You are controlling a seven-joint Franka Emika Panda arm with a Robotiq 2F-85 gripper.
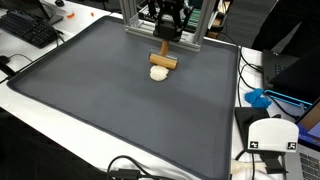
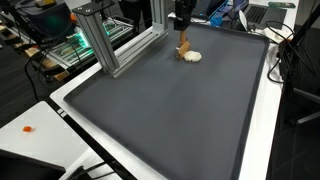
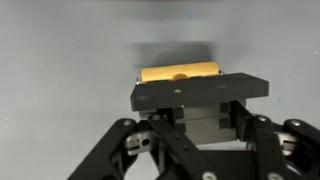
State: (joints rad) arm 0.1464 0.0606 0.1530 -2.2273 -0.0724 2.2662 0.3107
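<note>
Wrist view | gripper clamped on wooden roller; roller between its fingertips

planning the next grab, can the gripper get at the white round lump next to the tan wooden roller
Probably yes. The white round lump lies uncovered on the dark grey mat, with the gripper close above. The tan wooden roller sits right against it and could crowd the grasp.
</note>
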